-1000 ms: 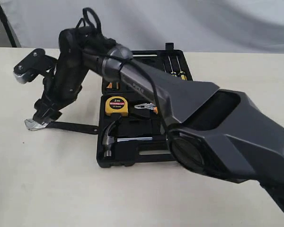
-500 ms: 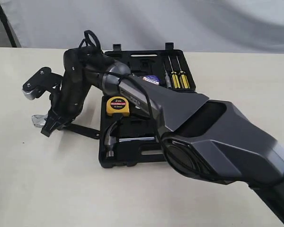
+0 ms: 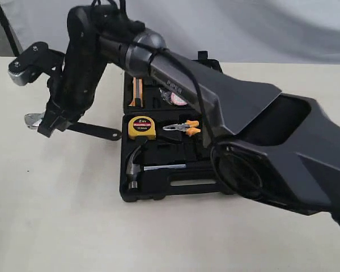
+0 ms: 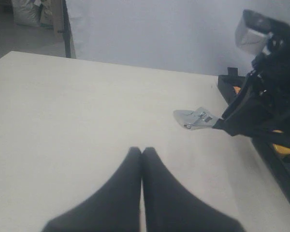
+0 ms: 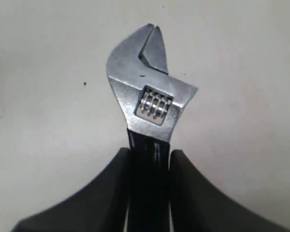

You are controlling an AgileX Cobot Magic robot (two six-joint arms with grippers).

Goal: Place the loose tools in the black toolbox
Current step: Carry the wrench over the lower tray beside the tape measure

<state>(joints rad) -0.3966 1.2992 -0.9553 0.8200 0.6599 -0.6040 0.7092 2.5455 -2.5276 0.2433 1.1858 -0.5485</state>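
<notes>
**Cream tabletop: wrench pinched beside the open toolbox**

Cream table (image 3: 56,215) under a white backdrop carries the black toolbox (image 3: 158,194), which lies open with both halves flat. The right gripper (image 3: 48,122) has its arm stretched over the toolbox to its left side. It pinches the wrench (image 3: 93,130) by the black handle, just behind the silver head. The right wrist view shows both fingers (image 5: 193,193) tight against the handle's sides. The wrench is roughly level and outside the toolbox, with its head pointing away and its handle end near the toolbox's left edge. Whether it touches the table I cannot tell.

The hammer (image 3: 137,164) sits in a recess of the near half. A yellow tape measure (image 3: 140,127) and orange-handled pliers (image 3: 182,128) sit just behind it.

The left gripper (image 4: 141,151) hovers over bare table, fingers pressed together and holding nothing.
</notes>
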